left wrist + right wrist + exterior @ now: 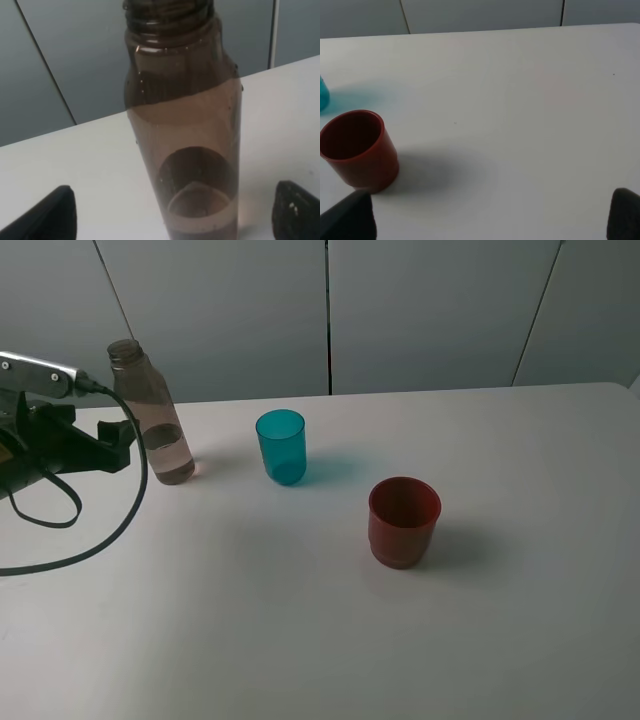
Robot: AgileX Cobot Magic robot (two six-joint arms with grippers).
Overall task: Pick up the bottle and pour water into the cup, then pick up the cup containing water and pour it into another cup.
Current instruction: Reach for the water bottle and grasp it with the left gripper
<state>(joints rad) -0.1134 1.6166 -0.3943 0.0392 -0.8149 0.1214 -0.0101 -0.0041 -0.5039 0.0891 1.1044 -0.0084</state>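
The tall, smoky-tinted clear plastic bottle [155, 430] stands upright near the back-left corner of the white tabletop [300, 640]. The slim translucent teal plastic tumbler [281, 446] is beside it toward the middle, and the squat opaque red-brown plastic cup [404, 520] is nearer the front, well apart from both. The left gripper [175, 215] is spread wide with its fingers still short of the bottle, not touching it. The right gripper [487, 220] is also spread and holds nothing, close to the red cup.

The bottle probably handles light and fairly stiff, with smooth walls that could slip. Water fills only its lower part, so the weight sits low and will run toward the neck when it tips. The threaded neck looks uncapped, though the wrist view cuts the top off. The best hold is the flat-sided body around mid-height – not the narrow neck – squeezed firmly but not crushed.
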